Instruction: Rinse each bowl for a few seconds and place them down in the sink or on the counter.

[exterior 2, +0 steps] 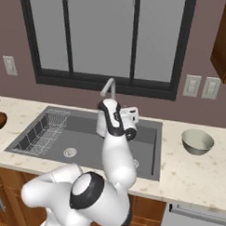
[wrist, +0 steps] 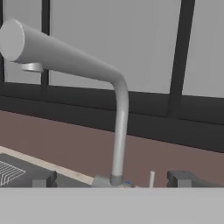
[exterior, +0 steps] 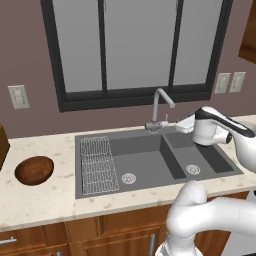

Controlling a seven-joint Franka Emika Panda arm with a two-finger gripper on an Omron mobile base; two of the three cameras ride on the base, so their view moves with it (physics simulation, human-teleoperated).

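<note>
The beige counter [exterior: 45, 200] runs across the middle of both base views below the window [exterior: 135, 45], and the dark grey sink [exterior: 150, 160] is set into it at centre, its wire rack [exterior: 97, 164] in the left basin and the curved faucet [exterior: 161, 107] at its back edge. The white arm reaches over the right basin with its gripper [exterior: 184, 125] just beside the faucet base, its jaws released and holding nothing. The reddish-brown bowl [exterior: 34, 170] lies on the counter at the left edge of the left base view, and the grey-green bowl [exterior 2: 198, 141] stands on the counter at the right of the right base view.
</note>
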